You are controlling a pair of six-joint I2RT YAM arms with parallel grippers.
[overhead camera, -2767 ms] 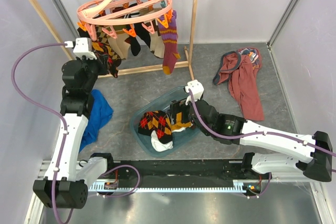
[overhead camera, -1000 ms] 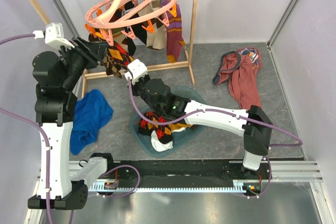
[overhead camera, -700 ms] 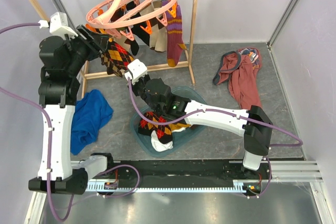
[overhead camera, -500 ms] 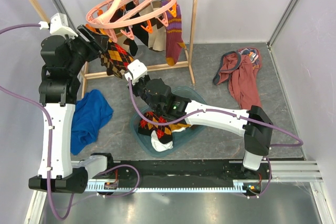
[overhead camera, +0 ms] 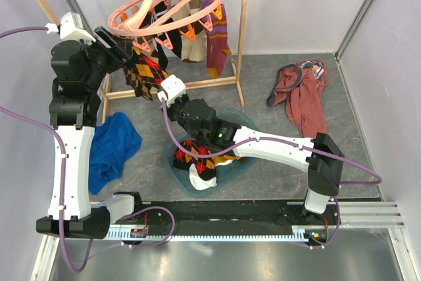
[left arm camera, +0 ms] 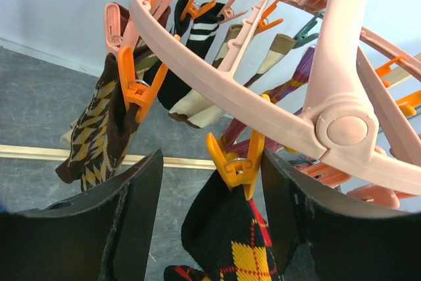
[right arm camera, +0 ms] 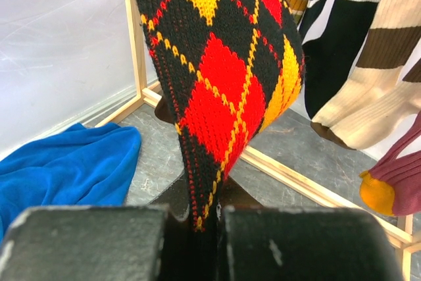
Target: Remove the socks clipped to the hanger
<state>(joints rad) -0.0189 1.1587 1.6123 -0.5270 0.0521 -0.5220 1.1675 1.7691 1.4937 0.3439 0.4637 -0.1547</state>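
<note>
The salmon-pink ring hanger (overhead camera: 164,8) hangs tilted from the rack rail. A black-red-yellow argyle sock (overhead camera: 146,70) dangles from an orange clip (left arm camera: 233,166) on its near left side. My left gripper (left arm camera: 212,169) is open, one finger on each side of that clip and of the sock's top (left arm camera: 243,241), not touching either. My right gripper (right arm camera: 207,222) is shut on the argyle sock's lower end (right arm camera: 223,77), just below the hanger (overhead camera: 166,89). More socks stay clipped: purple striped (overhead camera: 214,37), black with white stripes (left arm camera: 197,37), beige (right arm camera: 375,103).
A teal basin (overhead camera: 245,121) in mid-table holds another argyle sock and a white one. A blue cloth (overhead camera: 112,146) lies by the left arm. A maroon garment (overhead camera: 306,100) lies at the right. The wooden rack frame (overhead camera: 243,24) stands at the back.
My left gripper has risen toward the hanger and opened its jaws wider around the orange clip. The hanger has swung a little. The right gripper keeps its hold on the argyle sock.
</note>
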